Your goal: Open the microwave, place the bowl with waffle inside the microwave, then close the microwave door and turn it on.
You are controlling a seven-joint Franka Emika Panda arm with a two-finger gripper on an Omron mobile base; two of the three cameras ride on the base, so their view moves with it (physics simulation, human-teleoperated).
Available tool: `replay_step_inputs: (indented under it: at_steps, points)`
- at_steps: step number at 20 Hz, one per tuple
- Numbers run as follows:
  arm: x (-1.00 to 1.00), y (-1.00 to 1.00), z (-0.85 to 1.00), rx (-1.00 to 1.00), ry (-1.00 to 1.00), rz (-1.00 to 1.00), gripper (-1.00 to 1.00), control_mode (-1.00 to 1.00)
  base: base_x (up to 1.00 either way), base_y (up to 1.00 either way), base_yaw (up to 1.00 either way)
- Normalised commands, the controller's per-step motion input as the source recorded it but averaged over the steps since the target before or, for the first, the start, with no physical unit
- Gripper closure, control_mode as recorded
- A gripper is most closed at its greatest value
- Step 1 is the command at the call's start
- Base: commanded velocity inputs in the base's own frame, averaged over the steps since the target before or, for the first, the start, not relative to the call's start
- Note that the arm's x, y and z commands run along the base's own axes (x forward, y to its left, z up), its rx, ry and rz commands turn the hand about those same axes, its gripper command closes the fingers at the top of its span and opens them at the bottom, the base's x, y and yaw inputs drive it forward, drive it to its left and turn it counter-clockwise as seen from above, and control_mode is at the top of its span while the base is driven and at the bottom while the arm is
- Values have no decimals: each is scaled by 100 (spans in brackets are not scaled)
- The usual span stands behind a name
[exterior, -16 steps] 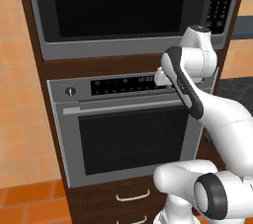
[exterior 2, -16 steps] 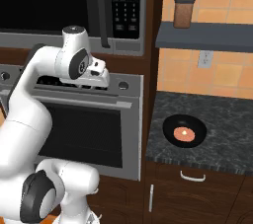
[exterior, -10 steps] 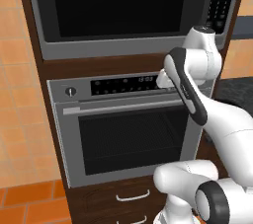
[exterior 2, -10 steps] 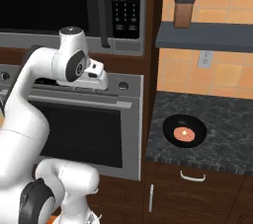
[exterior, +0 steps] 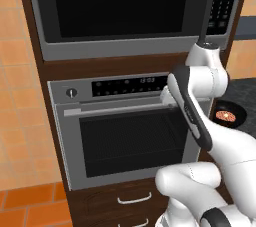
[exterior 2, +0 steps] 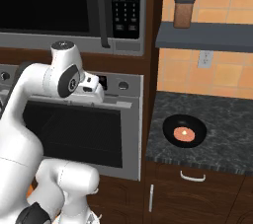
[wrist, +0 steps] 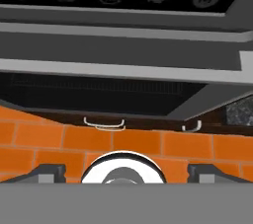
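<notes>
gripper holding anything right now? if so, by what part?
Nothing held. The gripper is open and empty in front of the oven; the bowl sits on the counter.

White arm (exterior: pixel 200 121) — dark joints

The dark speckled counter (exterior 2: pixel 222 134) bears the black bowl (exterior 2: pixel 185 130); a jar (exterior 2: pixel 183 12) stands on the shelf (exterior 2: pixel 207 37).

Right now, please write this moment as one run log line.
microwave door: closed | bowl: on counter, waffle inside | claw: open, empty, facing oven
</notes>
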Motion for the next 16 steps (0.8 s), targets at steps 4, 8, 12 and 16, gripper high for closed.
replay_step_inputs:
  at_steps: [4,8,12,16]
  points:
    - [-17,4,-25,-6,0,0,-100,-100,0,0,0]
    - [0,0,0,0,0,0,-100,100,-8,-4,2]
    - [0,0,0,0,0,0,-100,100,-10,-36,12]
    - [0,0,0,0,0,0,-100,100,-12,-50,19]
